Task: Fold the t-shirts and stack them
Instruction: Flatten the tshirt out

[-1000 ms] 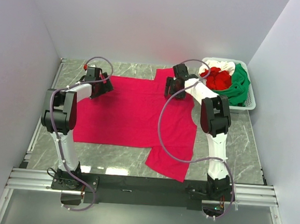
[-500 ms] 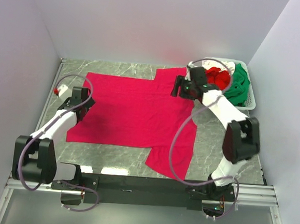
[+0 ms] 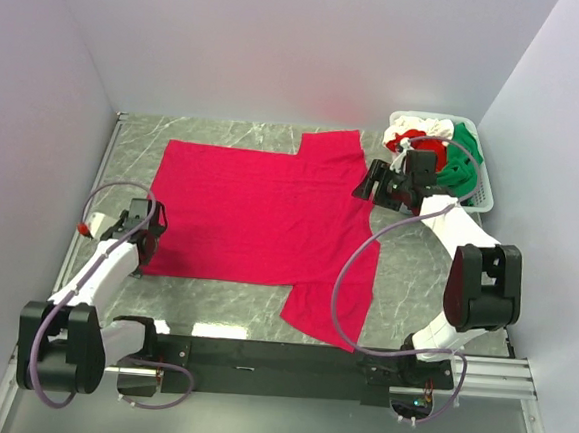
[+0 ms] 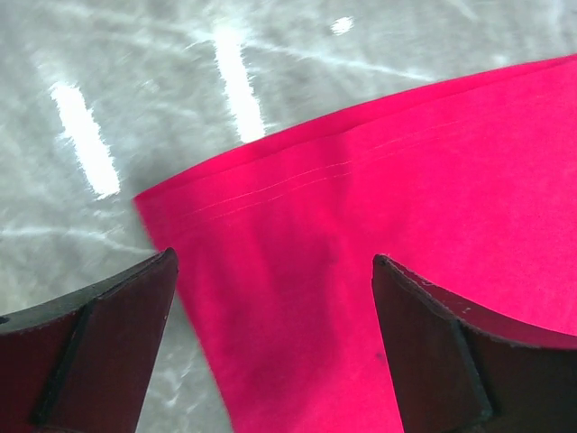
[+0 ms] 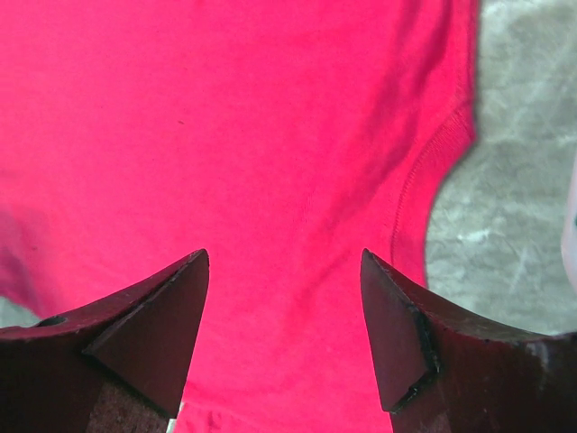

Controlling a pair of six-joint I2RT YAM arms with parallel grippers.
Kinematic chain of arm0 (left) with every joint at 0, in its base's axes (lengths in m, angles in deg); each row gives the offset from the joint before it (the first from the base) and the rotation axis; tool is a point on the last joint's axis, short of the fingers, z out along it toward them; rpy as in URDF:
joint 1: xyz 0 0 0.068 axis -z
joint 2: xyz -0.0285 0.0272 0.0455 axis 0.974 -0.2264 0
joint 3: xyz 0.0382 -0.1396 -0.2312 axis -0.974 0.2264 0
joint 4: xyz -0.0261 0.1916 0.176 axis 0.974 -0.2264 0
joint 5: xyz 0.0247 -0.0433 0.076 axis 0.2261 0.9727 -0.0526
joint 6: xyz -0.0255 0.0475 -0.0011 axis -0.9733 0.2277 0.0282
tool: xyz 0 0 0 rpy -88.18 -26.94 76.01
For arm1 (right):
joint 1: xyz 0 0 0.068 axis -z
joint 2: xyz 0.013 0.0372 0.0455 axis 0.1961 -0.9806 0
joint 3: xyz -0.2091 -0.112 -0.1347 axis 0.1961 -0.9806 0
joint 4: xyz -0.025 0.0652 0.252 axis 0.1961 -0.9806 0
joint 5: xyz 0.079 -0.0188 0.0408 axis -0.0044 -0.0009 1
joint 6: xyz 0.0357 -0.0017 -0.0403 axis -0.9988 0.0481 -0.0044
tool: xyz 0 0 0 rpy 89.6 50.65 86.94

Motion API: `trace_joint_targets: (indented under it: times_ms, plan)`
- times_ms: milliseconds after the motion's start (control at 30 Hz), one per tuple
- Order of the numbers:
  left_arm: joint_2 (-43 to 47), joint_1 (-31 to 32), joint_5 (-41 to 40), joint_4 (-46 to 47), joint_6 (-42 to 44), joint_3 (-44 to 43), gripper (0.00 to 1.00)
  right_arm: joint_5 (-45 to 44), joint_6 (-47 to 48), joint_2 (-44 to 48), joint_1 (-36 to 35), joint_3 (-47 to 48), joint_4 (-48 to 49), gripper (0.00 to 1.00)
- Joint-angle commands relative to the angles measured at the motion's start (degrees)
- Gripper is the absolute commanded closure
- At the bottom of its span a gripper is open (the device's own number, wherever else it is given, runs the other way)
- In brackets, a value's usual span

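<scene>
Top external, crimson t-shirt (image 3: 260, 209) flat, lengthwise left-right, collar rightward

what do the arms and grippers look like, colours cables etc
Both arms have white links and bulky black joints: left arm, right arm. A thin greyish-purple cable loops loose along each. The left gripper and right gripper are black, with two dark wedge-shaped fingers tapering to points. A small red tag sits by the left wrist.
</scene>
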Motion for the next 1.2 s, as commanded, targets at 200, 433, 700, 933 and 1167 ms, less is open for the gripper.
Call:
trace_joint_targets:
  times_ms: [200, 433, 700, 933, 1167]
  plan:
    - [3.4, -0.14, 2.74, -5.15, -11.6, 4.26, 0.11, 6.4, -0.7, 3.61, 2.95, -1.93, 5.78, 0.25]
    - [3.76, -2.16, 1.78, -4.53, -12.4, 5.59, 0.13, 7.73, -1.32, 3.79, 4.09, -2.82, 6.83, 0.25]
    - [2.88, -6.64, 2.74, 0.3, -9.24, 7.17, 0.21, 6.59, -0.88, 4.49, 4.62, -3.08, 6.31, 0.26]
    - [1.47, -9.1, 4.06, 4.25, -6.25, 7.87, 0.32, 6.15, -0.88, 5.81, 4.88, -3.87, 6.39, 0.26]
    - [-0.37, -10.25, 5.2, 6.72, -4.49, 8.31, 0.59, 5.88, -0.79, 5.99, 4.88, -4.05, 6.3, 0.26]
